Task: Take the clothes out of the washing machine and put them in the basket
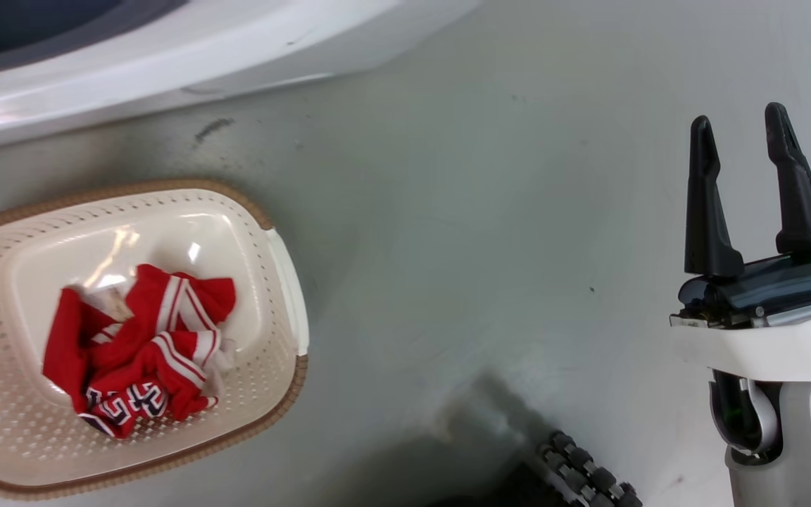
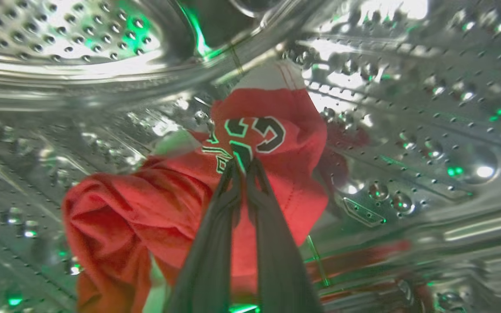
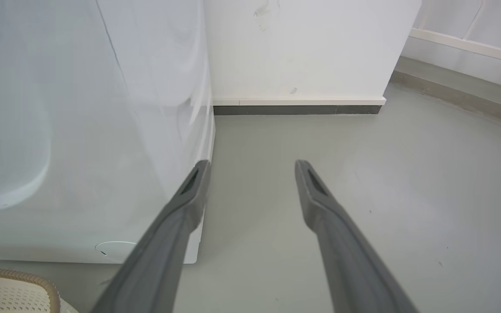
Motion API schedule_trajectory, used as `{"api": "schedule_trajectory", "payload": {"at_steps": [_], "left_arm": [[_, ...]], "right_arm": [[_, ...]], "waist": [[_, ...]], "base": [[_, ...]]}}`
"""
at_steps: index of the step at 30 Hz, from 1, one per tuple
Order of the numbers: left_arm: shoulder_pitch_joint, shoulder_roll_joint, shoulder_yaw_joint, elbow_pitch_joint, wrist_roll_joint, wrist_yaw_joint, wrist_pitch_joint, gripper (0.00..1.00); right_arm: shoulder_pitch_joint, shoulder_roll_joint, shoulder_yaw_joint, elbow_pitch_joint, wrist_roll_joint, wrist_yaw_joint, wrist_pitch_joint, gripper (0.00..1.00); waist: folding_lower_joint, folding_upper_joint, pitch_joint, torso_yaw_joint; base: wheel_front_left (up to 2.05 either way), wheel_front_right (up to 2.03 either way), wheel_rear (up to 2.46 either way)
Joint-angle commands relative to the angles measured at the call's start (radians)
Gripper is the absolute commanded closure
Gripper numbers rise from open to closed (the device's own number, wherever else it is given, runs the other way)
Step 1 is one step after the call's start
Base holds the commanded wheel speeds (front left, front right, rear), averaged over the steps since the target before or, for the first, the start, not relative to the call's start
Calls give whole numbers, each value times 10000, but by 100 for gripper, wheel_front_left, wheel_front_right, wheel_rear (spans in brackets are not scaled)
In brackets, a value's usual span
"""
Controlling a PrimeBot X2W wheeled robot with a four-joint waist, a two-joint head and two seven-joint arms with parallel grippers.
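Inside the washing machine's perforated steel drum (image 2: 407,113) lies a crumpled red jersey (image 2: 163,208) with black-and-white numbers. My left gripper (image 2: 242,164) is shut on a fold of that jersey just below the numbers. In the head view the cream basket (image 1: 279,282) with its brown rim stands on the floor at the left, and a bunched red garment with white stripes (image 1: 141,345) lies in it. The washing machine's white front (image 1: 166,49) runs along the top. My right gripper (image 1: 740,130) hangs open over the bare floor at the right, holding nothing.
The right wrist view shows the washing machine's white side (image 3: 102,130), a white wall with a dark skirting (image 3: 298,108) behind it, and grey floor (image 3: 407,195) stretching to the right. A basket corner (image 3: 11,289) sits at the lower left. My wheeled base (image 1: 581,479) shows at the bottom.
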Motion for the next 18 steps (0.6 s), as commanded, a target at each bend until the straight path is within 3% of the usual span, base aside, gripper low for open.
{"api": "schedule_trajectory", "payload": {"at_steps": [1,9,18], "left_arm": [[212,-72,6,20,-71,-27,-197,100],[1173,-441,160,-20,-674,-49,-1465,100],[3303,-1007,290,-53,-1339,-54,-3552,100]], "right_arm": [[-22,13,-30,44,-112,-7,-16,0],[224,11,-111,237,-415,-7,-16,0],[599,11,-237,434,-890,-7,-16,0]], "waist": [[0,0,-394,275],[0,0,-1325,807],[0,0,-2693,1398]], "base": [[0,0,0],[0,0,0],[0,0,0]]}}
